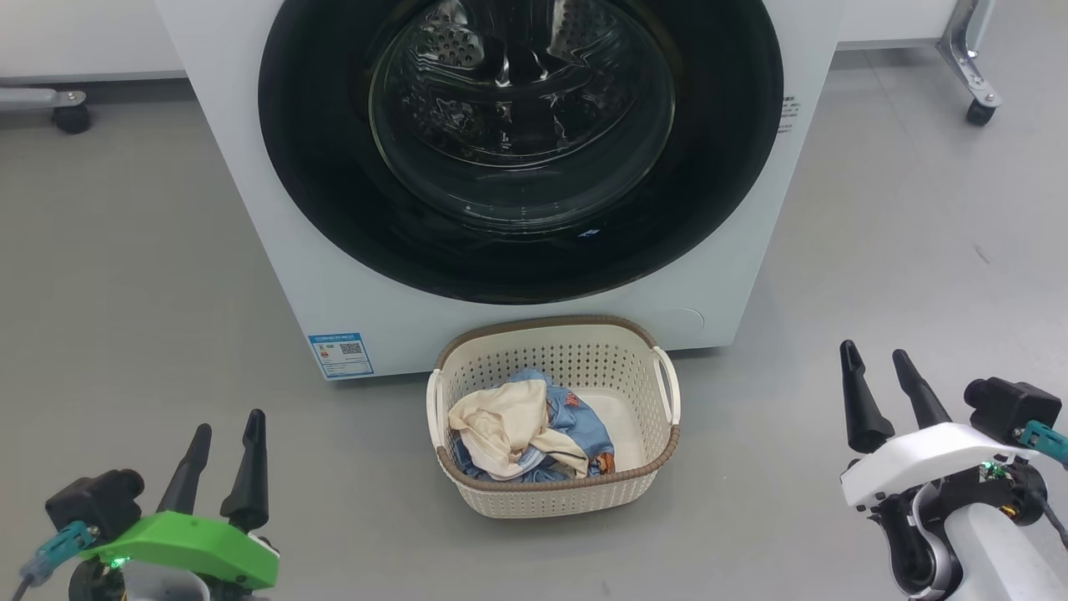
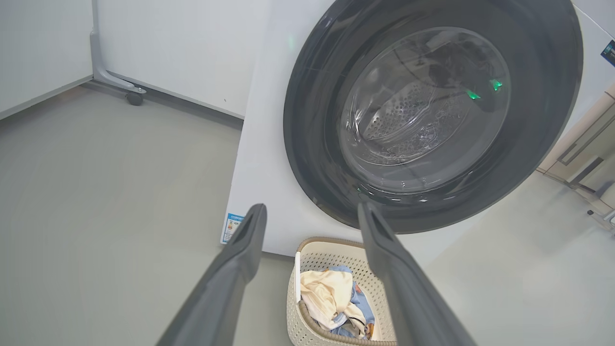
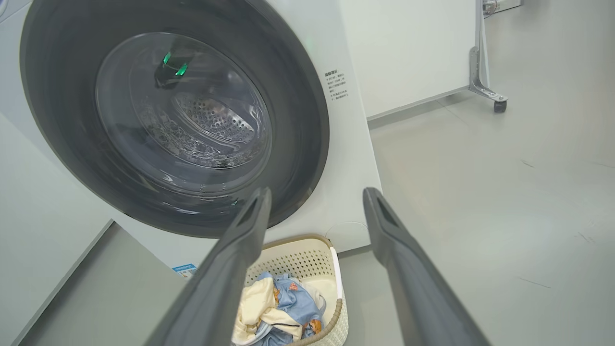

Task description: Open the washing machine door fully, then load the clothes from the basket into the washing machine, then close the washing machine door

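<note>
- From the head we look down at the washing machine door [image 1: 521, 125] and basket [image 1: 551, 499].
- Our wrist views share both, seemingly from lower, either side.

We take this to be a laboratory or showroom-type test space rather than a household laundry room. The washing machine [image 1: 709, 292] stands alone on a smooth grey floor [image 1: 125, 250], and behind it we see plain white partition panels [image 2: 182, 48] carried on grey metal feet [image 3: 486, 91] with black castors [image 1: 982, 113]. To one side, in the left wrist view, we note pale cabinet fronts [image 2: 584, 144] with long bar handles.
</note>
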Robot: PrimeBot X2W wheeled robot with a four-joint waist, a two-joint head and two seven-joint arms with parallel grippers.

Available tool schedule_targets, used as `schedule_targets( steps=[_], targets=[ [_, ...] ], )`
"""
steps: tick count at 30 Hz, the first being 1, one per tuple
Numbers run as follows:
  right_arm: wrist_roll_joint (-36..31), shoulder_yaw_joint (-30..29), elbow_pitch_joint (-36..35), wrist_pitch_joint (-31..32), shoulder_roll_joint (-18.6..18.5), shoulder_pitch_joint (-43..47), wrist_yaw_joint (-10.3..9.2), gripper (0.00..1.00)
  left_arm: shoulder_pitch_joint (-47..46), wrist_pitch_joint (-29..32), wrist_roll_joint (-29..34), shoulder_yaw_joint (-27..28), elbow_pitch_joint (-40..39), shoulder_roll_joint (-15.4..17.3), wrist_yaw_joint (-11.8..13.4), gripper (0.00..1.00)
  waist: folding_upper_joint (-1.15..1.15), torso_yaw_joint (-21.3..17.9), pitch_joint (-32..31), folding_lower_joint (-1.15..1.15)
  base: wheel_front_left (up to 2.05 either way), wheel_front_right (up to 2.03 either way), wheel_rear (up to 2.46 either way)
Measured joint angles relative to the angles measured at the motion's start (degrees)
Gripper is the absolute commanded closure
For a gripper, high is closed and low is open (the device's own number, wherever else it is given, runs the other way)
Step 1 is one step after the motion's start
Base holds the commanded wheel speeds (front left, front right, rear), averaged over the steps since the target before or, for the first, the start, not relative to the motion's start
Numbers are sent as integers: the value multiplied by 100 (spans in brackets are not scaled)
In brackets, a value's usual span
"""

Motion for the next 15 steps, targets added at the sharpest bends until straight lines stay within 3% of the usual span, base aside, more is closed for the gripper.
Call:
schedule_targets(
  steps=[15],
  targets=[
    [-958, 219, 181, -309, -138, -115, -231, 0, 0, -305, 1171, 138, 112, 19, 111, 0, 0, 20, -2, 0, 0, 0, 0]
  ],
)
